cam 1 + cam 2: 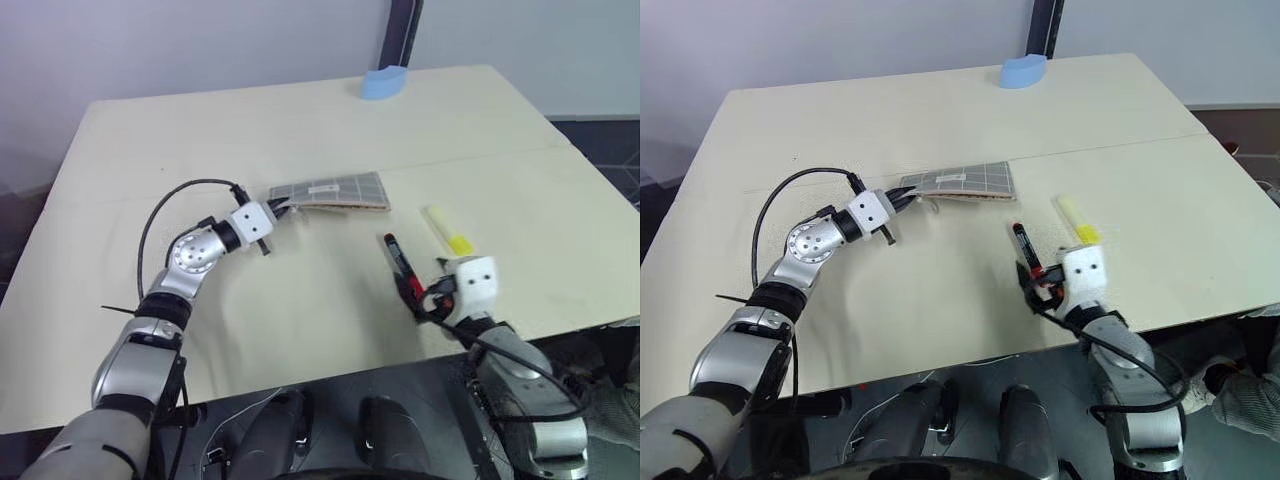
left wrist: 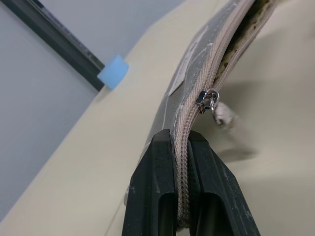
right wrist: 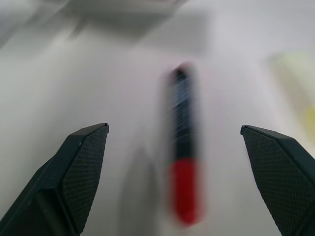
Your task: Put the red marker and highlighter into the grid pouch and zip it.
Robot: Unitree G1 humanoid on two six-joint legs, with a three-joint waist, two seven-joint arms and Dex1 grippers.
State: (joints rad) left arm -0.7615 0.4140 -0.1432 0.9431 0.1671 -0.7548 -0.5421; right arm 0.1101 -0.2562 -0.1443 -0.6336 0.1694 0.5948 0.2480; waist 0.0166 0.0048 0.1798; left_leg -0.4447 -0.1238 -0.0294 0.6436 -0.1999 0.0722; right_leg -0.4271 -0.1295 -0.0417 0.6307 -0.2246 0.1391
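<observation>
The grid pouch (image 1: 335, 192) lies mid-table, its left end lifted a little. My left gripper (image 1: 283, 208) is shut on that end, pinching the zipper edge (image 2: 183, 162). The slider (image 2: 206, 98) with its cord pull sits just past the fingers, and the mouth gapes open beyond it. On the table to the right lies the red marker (image 1: 400, 265), black end pointing away from me. The yellow highlighter (image 1: 447, 230) rests further right. My right gripper (image 3: 173, 128) is open near the table's front edge, just behind the marker (image 3: 182, 167) and holding nothing.
A blue object (image 1: 383, 82) sits at the table's far edge. A black cable loops off my left forearm (image 1: 165, 215). A seam in the tabletop (image 1: 520, 152) runs behind the highlighter. The table's front edge (image 1: 330, 378) is just behind my right gripper.
</observation>
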